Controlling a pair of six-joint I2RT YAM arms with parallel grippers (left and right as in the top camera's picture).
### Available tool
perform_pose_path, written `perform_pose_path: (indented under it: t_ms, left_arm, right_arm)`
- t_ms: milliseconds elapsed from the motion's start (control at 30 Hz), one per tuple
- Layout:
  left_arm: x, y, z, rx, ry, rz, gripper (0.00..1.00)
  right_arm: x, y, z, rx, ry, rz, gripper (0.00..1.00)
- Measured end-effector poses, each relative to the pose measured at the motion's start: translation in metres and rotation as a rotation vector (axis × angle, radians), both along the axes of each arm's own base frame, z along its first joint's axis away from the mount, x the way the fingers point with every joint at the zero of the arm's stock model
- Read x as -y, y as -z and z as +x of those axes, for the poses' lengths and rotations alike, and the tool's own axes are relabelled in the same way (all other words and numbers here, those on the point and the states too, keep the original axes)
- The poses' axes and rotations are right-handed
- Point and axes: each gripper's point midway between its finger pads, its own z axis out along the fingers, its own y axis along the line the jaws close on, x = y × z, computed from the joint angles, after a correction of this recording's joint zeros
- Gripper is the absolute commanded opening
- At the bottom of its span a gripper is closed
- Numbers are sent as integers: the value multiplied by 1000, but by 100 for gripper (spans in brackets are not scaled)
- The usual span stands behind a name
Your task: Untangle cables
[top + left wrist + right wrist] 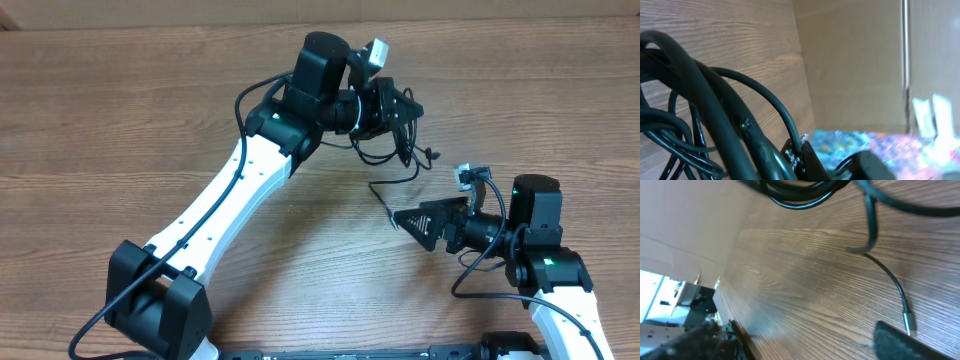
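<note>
The cables (398, 150) are thin black cords in a tangled bunch just below my left gripper (407, 106), near the table's far middle. In the left wrist view the left gripper (800, 152) is shut, pinching one thin cable (781, 111), and other loops (670, 125) hang beside it. One loose cable end (381, 196) trails toward my right gripper (402, 220), which is open with nothing between its fingers. In the right wrist view the right gripper (815, 340) stands over bare wood. The cable end's metallic plug (908, 318) lies just beside its right finger (895, 341), and the bunch (800, 192) is at the top.
The wooden table (120, 120) runs to a cardboard wall (150, 10) at the back. The left arm's white link (235, 195) crosses the table's middle left. The right arm's base (545, 265) sits at the front right.
</note>
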Motion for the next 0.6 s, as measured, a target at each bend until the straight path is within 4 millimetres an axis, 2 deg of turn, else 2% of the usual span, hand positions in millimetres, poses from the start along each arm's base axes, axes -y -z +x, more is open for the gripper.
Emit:
perform_pose_path:
  t_ms: [400, 600]
  left_arm:
    - [-8, 28, -27, 147, 186, 119, 4]
    - [-6, 23, -50, 271, 363, 67, 4]
  right_arm:
    - [3, 3, 2, -2, 20, -21, 100]
    - [13, 12, 11, -60, 118, -54, 100]
